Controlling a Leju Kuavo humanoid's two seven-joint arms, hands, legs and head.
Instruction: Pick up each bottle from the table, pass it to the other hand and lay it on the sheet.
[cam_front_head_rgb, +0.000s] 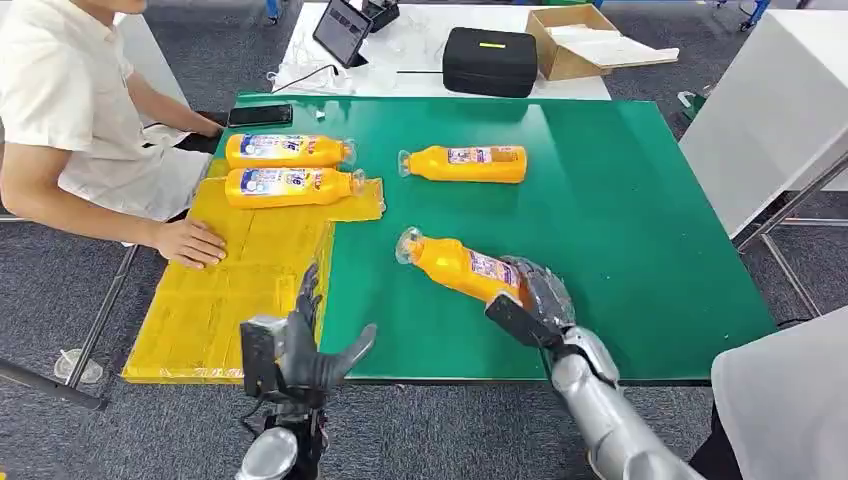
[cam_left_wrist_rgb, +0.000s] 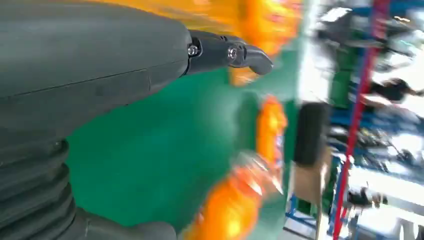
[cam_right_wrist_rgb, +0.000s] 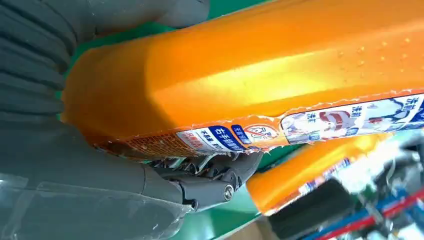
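— Where is the bottle I'm working?

— The held bottle (cam_front_head_rgb: 457, 264) lies near the green table's (cam_front_head_rgb: 620, 230) front edge, its long axis running diagonally: clear cap toward the far left, base toward me. My right hand (cam_front_head_rgb: 528, 300) grasps it at the base end, fingers (cam_right_wrist_rgb: 210, 175) wrapped under the label.

— And my left hand?

— The left hand (cam_front_head_rgb: 305, 345) hangs released at the front edge, fingers apart, holding nothing, beside the yellow sheet (cam_front_head_rgb: 250, 280).

— What else is around?

— Two bottles (cam_front_head_rgb: 290, 170) lie side by side at the sheet's far end, caps pointing right. A fourth bottle (cam_front_head_rgb: 465, 163) lies crosswise on the green, cap left, beyond the held one. A seated person's hand (cam_front_head_rgb: 190, 243) rests on the sheet's left edge. A phone (cam_front_head_rgb: 260, 115) lies at the table's far left corner.
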